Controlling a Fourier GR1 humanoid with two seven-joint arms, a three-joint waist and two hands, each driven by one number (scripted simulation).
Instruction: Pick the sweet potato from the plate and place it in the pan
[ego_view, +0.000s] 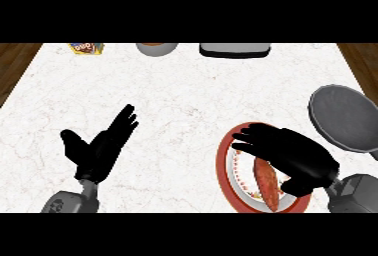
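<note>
**Sweet potato on the plate, under my right hand**

The sweet potato (266, 183) lies on the red-rimmed plate (223, 170). My right hand (299, 156) covers it, fingers curling over without pinching. The pan (345, 118) sits just beyond. My left hand (98, 148) rests spread above the worktop (184, 85).

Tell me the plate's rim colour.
Red, around a white centre, on the plate; head view.
</note>
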